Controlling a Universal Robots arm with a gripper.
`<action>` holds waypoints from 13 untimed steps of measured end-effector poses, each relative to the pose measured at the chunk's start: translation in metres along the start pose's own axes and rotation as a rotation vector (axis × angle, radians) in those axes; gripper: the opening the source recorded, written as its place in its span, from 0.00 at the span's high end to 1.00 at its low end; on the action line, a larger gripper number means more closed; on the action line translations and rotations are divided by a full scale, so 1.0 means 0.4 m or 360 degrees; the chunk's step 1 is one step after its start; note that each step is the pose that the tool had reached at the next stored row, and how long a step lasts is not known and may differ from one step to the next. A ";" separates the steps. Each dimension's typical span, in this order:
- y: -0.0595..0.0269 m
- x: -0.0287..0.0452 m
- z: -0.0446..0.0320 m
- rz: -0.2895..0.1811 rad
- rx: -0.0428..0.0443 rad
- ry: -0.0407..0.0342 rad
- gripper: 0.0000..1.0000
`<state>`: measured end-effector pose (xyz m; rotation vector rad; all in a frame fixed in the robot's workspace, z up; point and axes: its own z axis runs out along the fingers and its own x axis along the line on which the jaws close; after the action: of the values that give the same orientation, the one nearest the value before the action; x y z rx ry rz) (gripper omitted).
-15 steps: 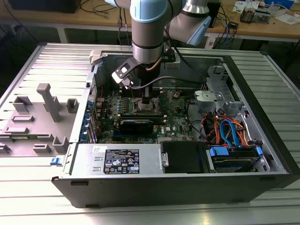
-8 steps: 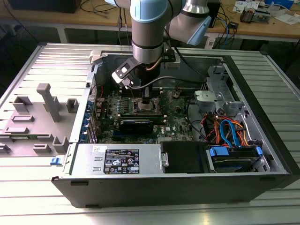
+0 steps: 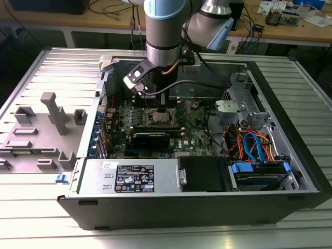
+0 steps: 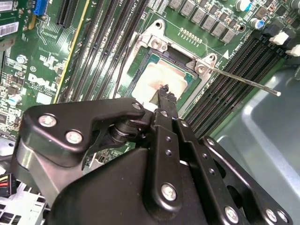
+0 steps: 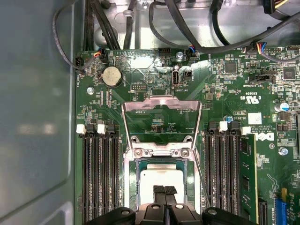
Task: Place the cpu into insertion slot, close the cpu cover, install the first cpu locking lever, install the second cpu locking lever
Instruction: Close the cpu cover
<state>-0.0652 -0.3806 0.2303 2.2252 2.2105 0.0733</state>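
The cpu [image 5: 151, 179] lies flat in the insertion slot [image 5: 132, 187], its silver-grey top [image 4: 157, 77] facing up. The cpu cover [image 5: 161, 107] is swung open and leans back behind the slot. One thin locking lever [image 4: 243, 82] sticks out free, away from the slot; it shows as a thin wire [image 5: 200, 168] beside the slot in the first wrist view. My gripper [image 5: 165, 190] hangs over the cpu's middle. Its black fingertips [image 4: 164, 92] are shut together with nothing between them, at or just above the cpu's top. In the exterior view, the gripper [image 3: 160, 105] reaches down into the open computer case.
Long black memory slots [image 5: 98, 173] flank the insertion slot [image 3: 161, 117] on both sides. Cables [image 5: 154, 28] run along the case wall behind the board. A drive bay with blue and orange cables [image 3: 254, 148] sits on the exterior view's right, and a grey plastic fixture [image 3: 49, 129] on its left.
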 end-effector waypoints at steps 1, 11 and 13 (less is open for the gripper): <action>0.000 0.000 -0.002 0.0000 0.0000 0.0000 0.89; 0.001 0.001 -0.020 0.0000 0.0000 0.0000 0.89; 0.001 0.001 -0.021 0.0000 0.0000 0.0000 0.89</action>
<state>-0.0652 -0.3806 0.2387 2.2253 2.2105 0.0736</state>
